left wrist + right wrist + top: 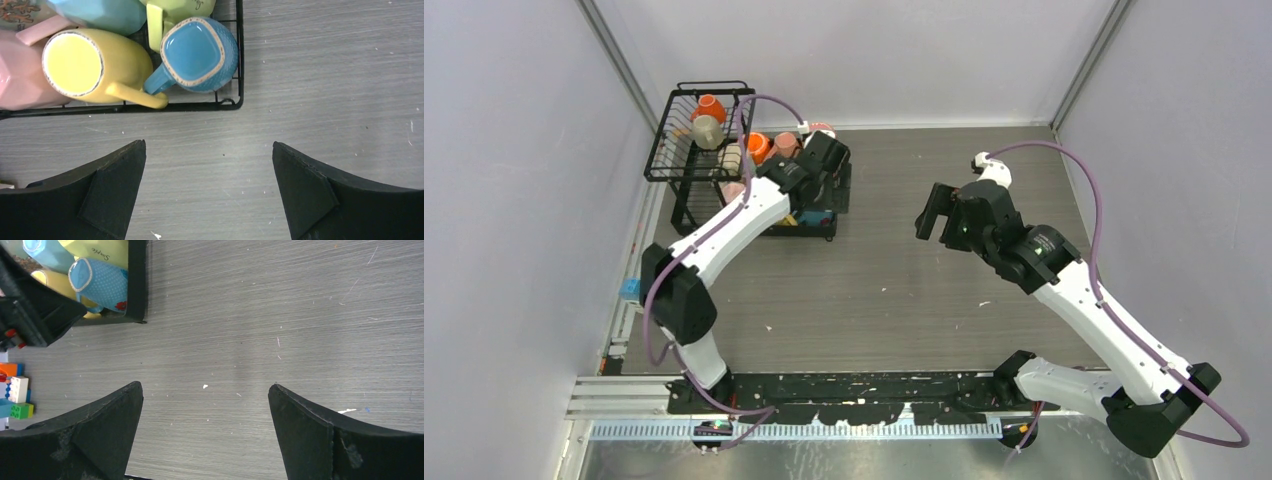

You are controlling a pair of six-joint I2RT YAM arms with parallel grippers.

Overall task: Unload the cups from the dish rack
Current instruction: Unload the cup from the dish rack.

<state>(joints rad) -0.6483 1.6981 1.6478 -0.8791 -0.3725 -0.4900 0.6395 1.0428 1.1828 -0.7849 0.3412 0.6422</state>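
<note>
Stretching wide right of dish rack [664,150], grey table [894,290]; walls [514,200] hem three sides. Rack black wire, far-left, cups [709,107] crowded inside; yellow cup [95,67], blue cup [200,52] at corner wire. Left gripper [207,145] agape just outside corner; right gripper [205,386] agape mid-table.

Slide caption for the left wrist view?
Open left tool above the table, beside the dish rack corner holding a yellow mug and a blue mug.

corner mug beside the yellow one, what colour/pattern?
The mug is blue with small pale dots; the right wrist view shows it best.
</note>
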